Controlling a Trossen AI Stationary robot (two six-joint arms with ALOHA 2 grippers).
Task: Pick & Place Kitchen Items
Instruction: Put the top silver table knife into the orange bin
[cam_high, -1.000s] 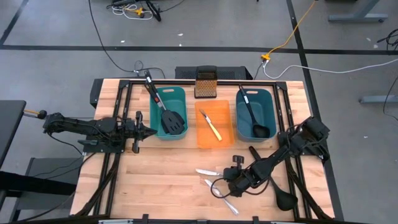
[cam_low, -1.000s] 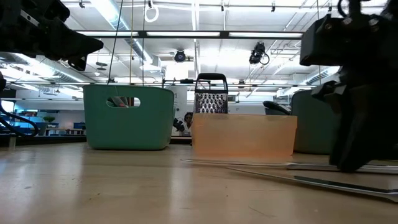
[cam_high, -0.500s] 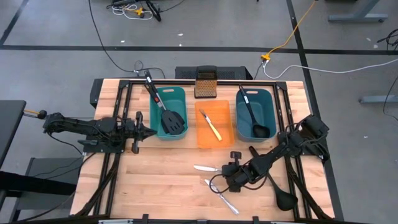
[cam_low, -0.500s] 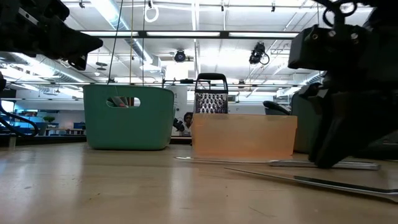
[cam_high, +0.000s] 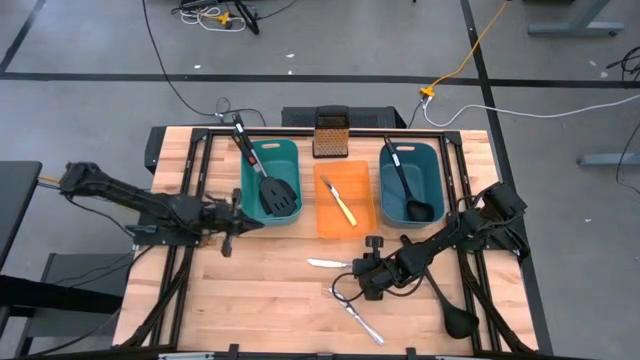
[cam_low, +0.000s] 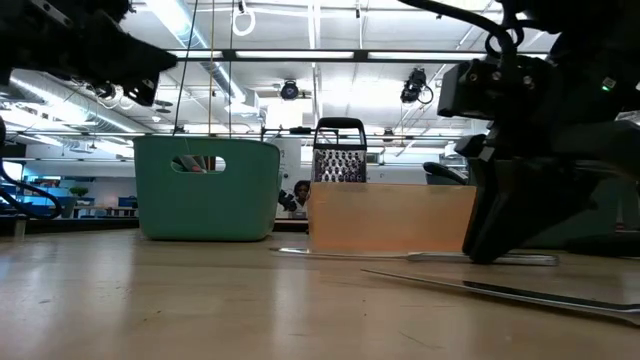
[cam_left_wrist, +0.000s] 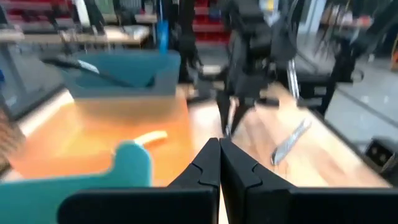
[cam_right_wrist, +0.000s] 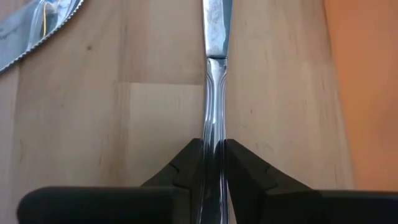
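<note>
My right gripper (cam_high: 358, 268) is low over the table's middle, just near of the orange bin (cam_high: 333, 222), and is shut on a slim silver knife (cam_high: 328, 263). The knife also shows in the right wrist view (cam_right_wrist: 216, 37) and the low view (cam_low: 400, 256). My left gripper (cam_high: 250, 222) is shut and empty beside the left teal bin (cam_high: 250, 165). That bin holds a black slotted spatula (cam_high: 277, 193). A yellow-handled knife (cam_high: 343, 203) lies in the orange bin. A black ladle (cam_high: 408, 190) lies in the right teal bin (cam_high: 435, 160). A second ladle (cam_high: 450, 308) and a second silver knife (cam_high: 358, 318) lie on the table. My right gripper pinches the knife's handle (cam_right_wrist: 214, 134) between its two fingers (cam_right_wrist: 194, 160). The fingers reach steeply down to the knife, whose blade (cam_right_wrist: 216, 25) points on toward the left. The knife sits level just at the tabletop; whether it is lifted clear, I cannot tell.
An upright metal box grater (cam_high: 330, 132) stands at the far edge behind the orange bin. Dark rails (cam_high: 190, 190) run along both sides of the table. Bare wood lies at the near left (cam_high: 260, 300).
My right gripper has gone toward the far edge and a little left, toward the orange bin, taking the silver knife with it; the knife stays level. My left gripper has shifted slightly toward the right and near edge, still shut.
</note>
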